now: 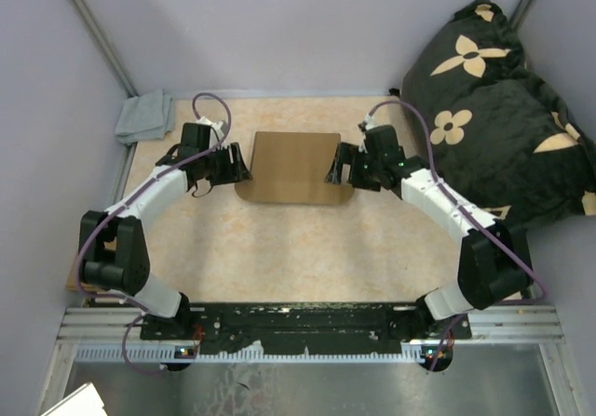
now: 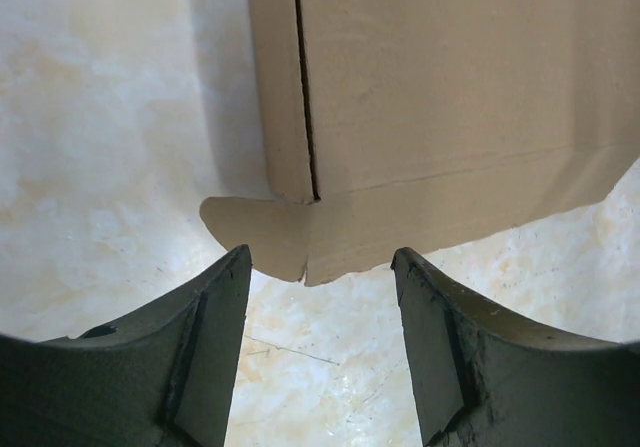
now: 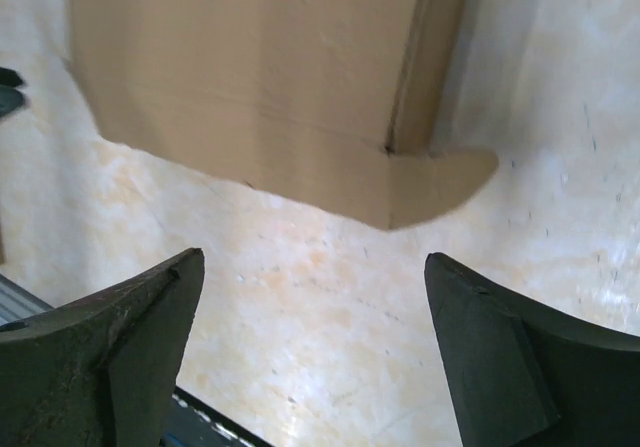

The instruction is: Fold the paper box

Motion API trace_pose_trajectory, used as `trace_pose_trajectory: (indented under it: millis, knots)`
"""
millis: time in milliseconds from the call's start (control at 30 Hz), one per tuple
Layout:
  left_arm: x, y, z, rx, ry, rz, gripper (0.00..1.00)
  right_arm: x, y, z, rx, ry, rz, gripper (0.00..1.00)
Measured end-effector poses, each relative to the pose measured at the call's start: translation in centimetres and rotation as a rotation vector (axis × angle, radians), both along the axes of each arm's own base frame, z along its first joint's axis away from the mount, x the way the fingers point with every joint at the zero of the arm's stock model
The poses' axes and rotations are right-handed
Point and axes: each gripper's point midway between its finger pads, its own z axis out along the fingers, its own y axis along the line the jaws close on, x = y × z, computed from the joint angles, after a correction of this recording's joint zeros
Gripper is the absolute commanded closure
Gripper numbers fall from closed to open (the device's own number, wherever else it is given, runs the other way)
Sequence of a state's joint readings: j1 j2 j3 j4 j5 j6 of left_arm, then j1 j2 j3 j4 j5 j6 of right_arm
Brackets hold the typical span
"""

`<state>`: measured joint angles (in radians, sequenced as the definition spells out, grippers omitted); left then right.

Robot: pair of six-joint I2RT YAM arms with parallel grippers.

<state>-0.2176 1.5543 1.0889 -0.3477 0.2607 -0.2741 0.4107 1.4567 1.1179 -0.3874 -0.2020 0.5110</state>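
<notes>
The paper box (image 1: 295,168) is plain brown cardboard, lying closed and flat in the middle of the table, with rounded tabs sticking out at its near corners. My left gripper (image 1: 237,167) is open and empty beside its left edge. In the left wrist view the box (image 2: 450,107) lies just ahead of the open fingers (image 2: 215,317), its rounded tab between the tips. My right gripper (image 1: 337,169) is open and empty beside the right edge. In the right wrist view the box (image 3: 260,77) lies ahead of the wide-open fingers (image 3: 470,337), apart from them.
A grey folded cloth (image 1: 145,115) lies at the table's far left corner. A black cushion with tan flowers (image 1: 503,100) leans at the right. Grey walls close in the back and sides. The black rail (image 1: 298,323) with the arm bases runs along the near edge.
</notes>
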Motion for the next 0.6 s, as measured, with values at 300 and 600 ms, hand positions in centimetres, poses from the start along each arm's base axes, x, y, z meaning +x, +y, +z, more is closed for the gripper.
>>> trace_pose_trajectory:
  millis: [300, 600]
  knots:
    - [-0.1, -0.7, 0.2, -0.030, -0.017, -0.035, 0.33, -2.2, 0.6, -3.5, -0.016, 0.091, 0.015, 0.05]
    - [-0.3, -1.0, -0.9, -0.037, 0.014, -0.054, 0.34, -2.2, 1.6, -6.7, -0.076, 0.155, 0.035, 0.05]
